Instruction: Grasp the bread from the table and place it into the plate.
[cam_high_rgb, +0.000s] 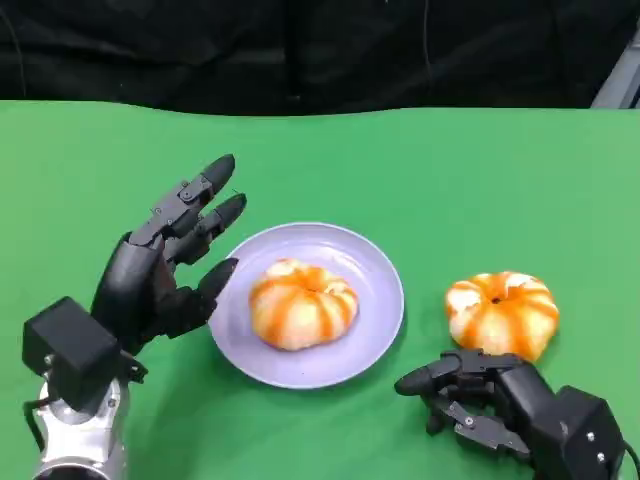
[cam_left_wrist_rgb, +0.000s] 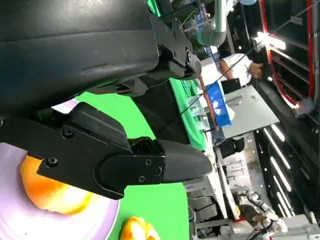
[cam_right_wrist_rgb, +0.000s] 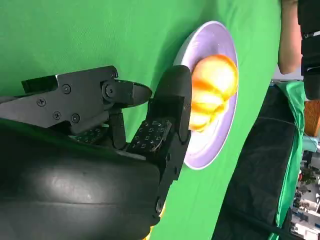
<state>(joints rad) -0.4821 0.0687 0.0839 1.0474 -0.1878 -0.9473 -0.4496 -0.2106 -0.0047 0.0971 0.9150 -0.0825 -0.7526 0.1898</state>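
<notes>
Left robot hand (cam_high_rgb: 165, 270): mine, black and jointed, fingers spread wide and holding nothing, raised just left of the plate.
Plate (cam_high_rgb: 375, 270): round, smooth, pale lilac, lying flat on the tabletop.
Bread on plate (cam_high_rgb: 302, 303): one glossy, pumpkin-shaped bun, ribbed with orange and cream stripes, sitting near the plate's middle.
Second bread (cam_high_rgb: 501, 312): same ribbed shape and glaze, on the tabletop right of the plate, apart from its rim.
Right robot hand (cam_high_rgb: 480, 395): mine, fingers loosely curled around nothing, low on the tabletop just in front of the second bread.
Tabletop (cam_high_rgb: 450, 170): flat, matte green cloth.
</notes>
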